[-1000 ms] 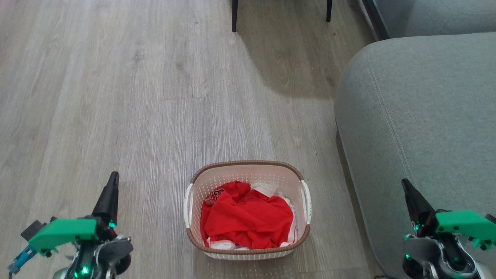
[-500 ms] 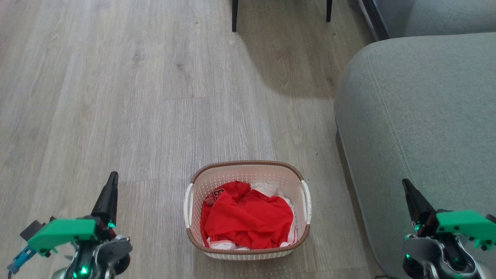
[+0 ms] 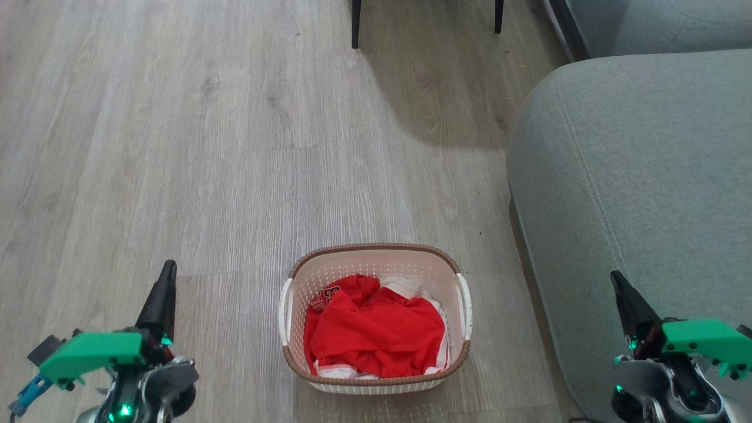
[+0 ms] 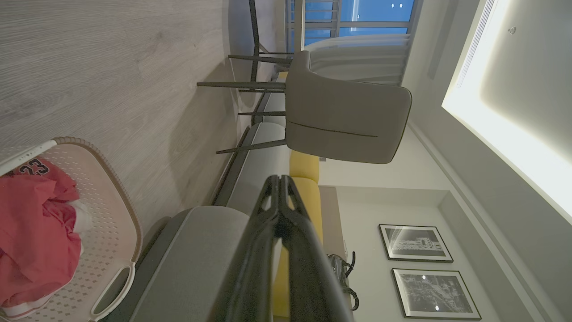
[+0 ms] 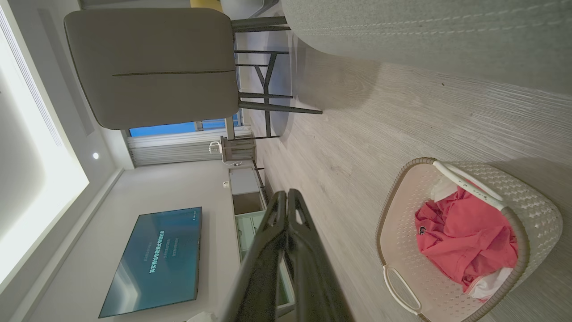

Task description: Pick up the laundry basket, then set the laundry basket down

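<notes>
I see the laundry basket (image 3: 376, 258) standing on the wood floor (image 3: 205, 147) near the grey sofa (image 3: 634, 176), with a red garment (image 3: 376, 332) inside. My left gripper (image 3: 168, 269) and right gripper (image 3: 615, 277) flank it, well apart from its handles. Both are fully closed and hold nothing.

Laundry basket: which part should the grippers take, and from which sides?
Take the laundry basket by its two white side handles: left handle with the left gripper coming from the left, right handle with the right gripper from the right. They are slim loops standing off opposite walls, one facing each gripper. Both grippers are shut, so open them first.
</notes>
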Tool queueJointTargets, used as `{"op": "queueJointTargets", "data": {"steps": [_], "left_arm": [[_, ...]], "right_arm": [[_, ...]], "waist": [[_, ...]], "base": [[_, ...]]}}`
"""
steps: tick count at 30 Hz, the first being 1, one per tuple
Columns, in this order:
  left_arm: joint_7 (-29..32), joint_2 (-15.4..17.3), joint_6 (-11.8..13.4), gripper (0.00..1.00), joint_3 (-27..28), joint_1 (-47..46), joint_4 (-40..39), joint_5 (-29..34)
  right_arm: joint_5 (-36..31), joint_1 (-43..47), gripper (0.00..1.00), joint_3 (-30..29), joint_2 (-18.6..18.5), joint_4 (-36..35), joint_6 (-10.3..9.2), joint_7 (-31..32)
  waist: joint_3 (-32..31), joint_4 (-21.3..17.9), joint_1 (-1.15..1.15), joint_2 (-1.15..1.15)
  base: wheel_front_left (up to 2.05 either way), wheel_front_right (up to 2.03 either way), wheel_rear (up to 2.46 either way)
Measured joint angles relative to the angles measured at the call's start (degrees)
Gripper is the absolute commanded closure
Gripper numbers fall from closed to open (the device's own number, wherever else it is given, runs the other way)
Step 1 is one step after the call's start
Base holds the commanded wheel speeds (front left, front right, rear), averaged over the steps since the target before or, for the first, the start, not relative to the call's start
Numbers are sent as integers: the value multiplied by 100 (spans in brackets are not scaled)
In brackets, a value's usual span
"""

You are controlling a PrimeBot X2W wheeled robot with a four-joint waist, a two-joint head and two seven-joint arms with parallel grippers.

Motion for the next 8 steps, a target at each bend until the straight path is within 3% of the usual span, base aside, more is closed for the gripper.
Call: {"op": "queueJointTargets", "data": {"steps": [8], "left_arm": [[0,-5,0,100,8,0,0,0]], "right_arm": [[0,0,100,-4,1,0,0,1]], "waist": [[0,0,0,0]], "base": [[0,0,0]]}}
